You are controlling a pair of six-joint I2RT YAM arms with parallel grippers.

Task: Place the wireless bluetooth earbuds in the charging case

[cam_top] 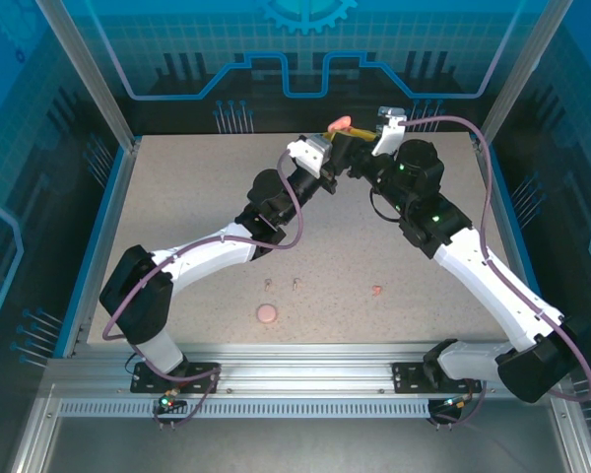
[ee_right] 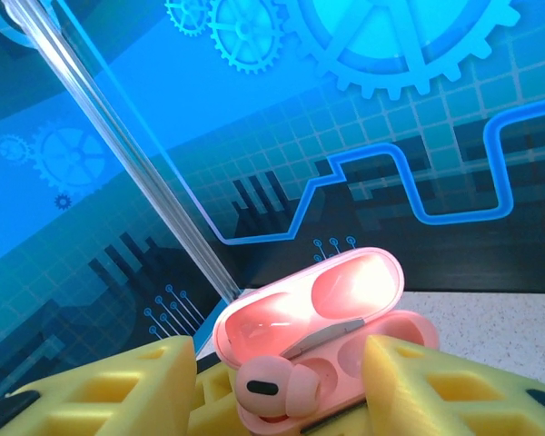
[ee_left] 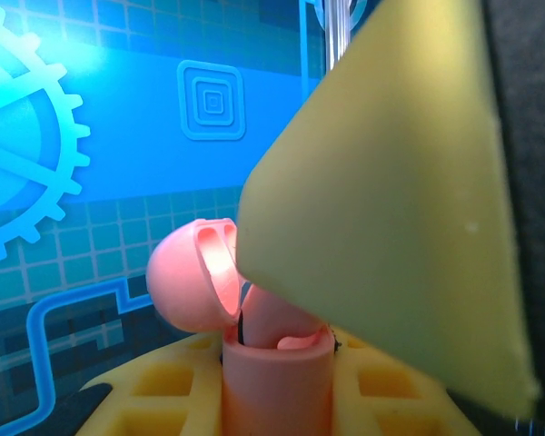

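Aloft, left gripper (cam_top: pixel 327 150) clamps open charging case (ee_right: pixel 322 336); right gripper (ee_right: pixel 282 386) opens near earbud (ee_right: pixel 271 389).

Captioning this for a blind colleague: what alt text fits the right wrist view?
An open pink charging case, lid up, has a pink earbud resting at its front edge between two yellow foam pads. Behind it stand a blue gear-patterned wall and a speckled table.

A lab test cell: aluminium frame (cam_top: pixel 305 379), blue printed panels (cam_top: pixel 305 44), speckled table (cam_top: pixel 197 197).
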